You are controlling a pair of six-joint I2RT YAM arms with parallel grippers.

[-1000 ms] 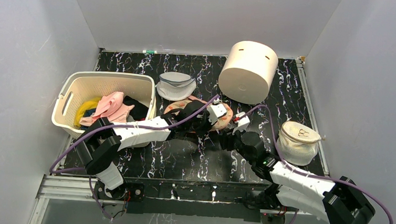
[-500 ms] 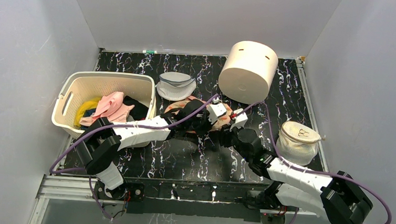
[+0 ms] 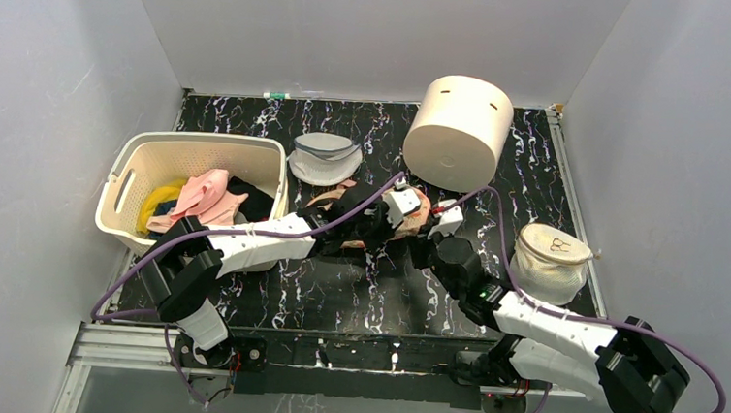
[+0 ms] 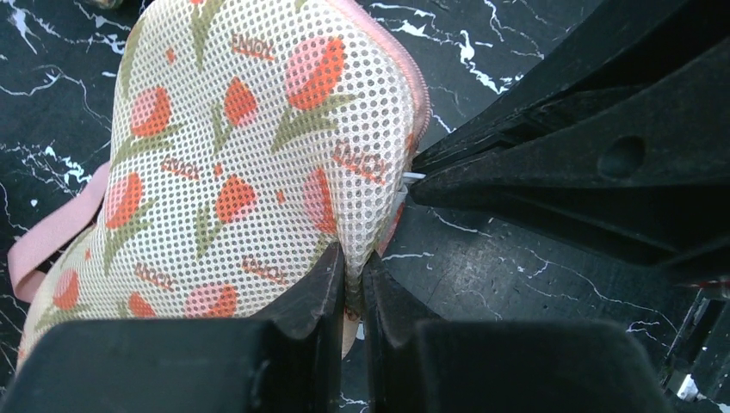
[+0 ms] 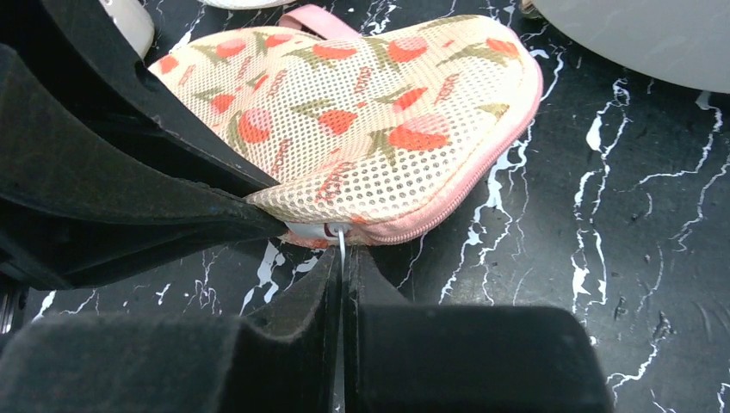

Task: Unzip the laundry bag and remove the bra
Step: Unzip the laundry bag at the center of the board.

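Note:
The laundry bag, beige mesh with red-orange flowers and a pink zipper rim, lies closed on the black marble table. In the top view parts of the laundry bag show on both sides of the left wrist. My left gripper is shut on a pinch of the bag's near edge. My right gripper is shut on the thin zipper pull at the bag's near corner, right beside the left fingers. The bra is hidden.
A cream basket holding clothes stands at the left. A round grey-white mesh bag lies behind the flowered bag. A cream cylinder leans at the back. A round cream mesh pouch sits at the right.
My right gripper has moved in to the bag's near corner and shut on the zipper pull. The left gripper has kept its pinch and stayed in place.

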